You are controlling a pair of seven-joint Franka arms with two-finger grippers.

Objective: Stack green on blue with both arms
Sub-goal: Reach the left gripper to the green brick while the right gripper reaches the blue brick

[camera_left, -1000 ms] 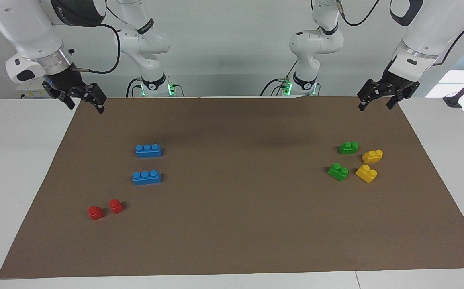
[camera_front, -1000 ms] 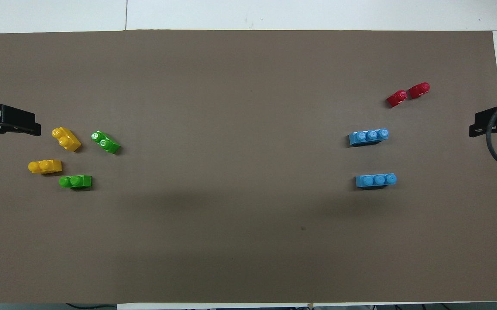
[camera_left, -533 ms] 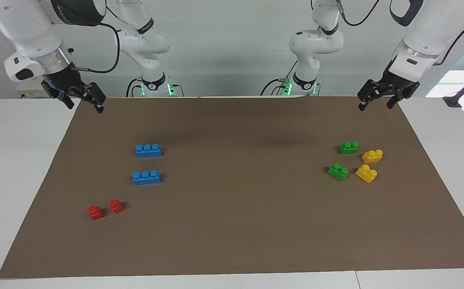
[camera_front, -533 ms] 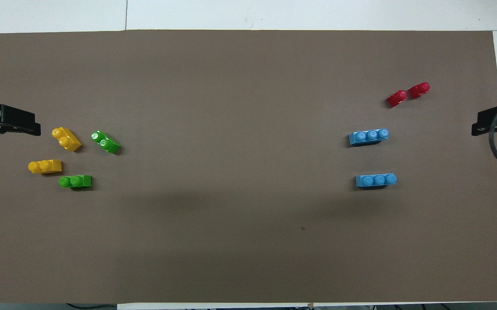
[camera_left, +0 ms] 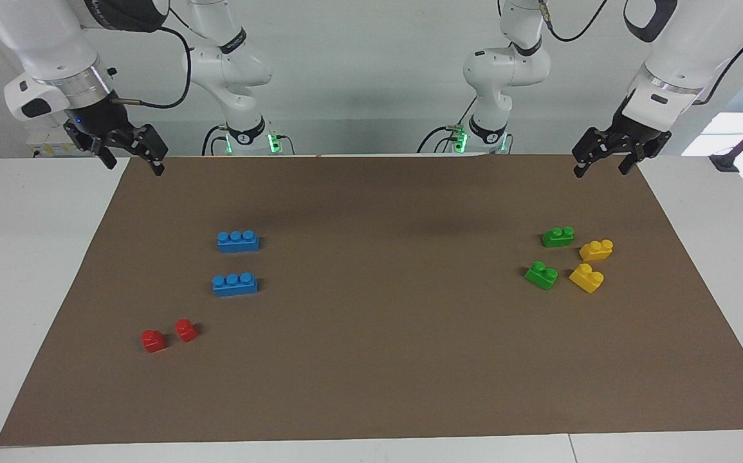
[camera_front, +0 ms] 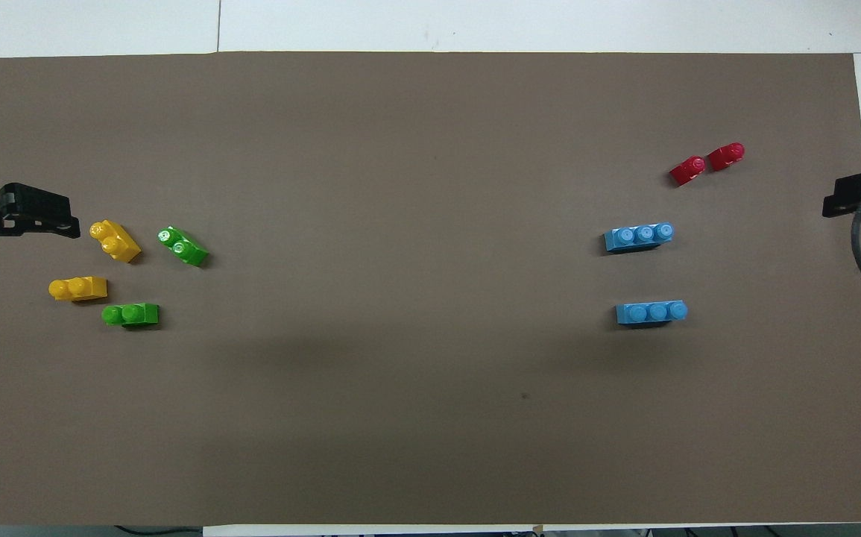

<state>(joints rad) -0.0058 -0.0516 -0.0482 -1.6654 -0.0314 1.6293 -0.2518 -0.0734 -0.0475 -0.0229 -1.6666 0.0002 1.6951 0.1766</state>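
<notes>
Two grippers hang in the air at either end of the brown mat [camera_left: 377, 360], both with fingers spread and nothing between them. The left gripper [camera_left: 603, 166] hovers over the mat's corner nearest its own arm, and it also shows at the edge of the overhead view [camera_front: 27, 222].

Out from that gripper, farther from the robots, lie four small bricks in a loose cluster. The nearer green brick [camera_left: 558, 236] sits on the mat, with a yellow brick [camera_left: 596, 249] just beside it toward the left arm's end of the table. The farther green brick [camera_left: 541, 275] lies farther out again, apart from a second yellow brick [camera_left: 587, 278].

The right gripper [camera_left: 132, 162] hovers over the mat's edge at the right arm's end. Well out from it, toward the middle of the table, the nearer blue brick [camera_left: 237, 241] lies flat, studs up. The farther blue brick [camera_left: 235, 283] lies parallel to it and apart. Farther out still are two red bricks [camera_left: 168, 335], close together. No green brick rests on a blue one.
</notes>
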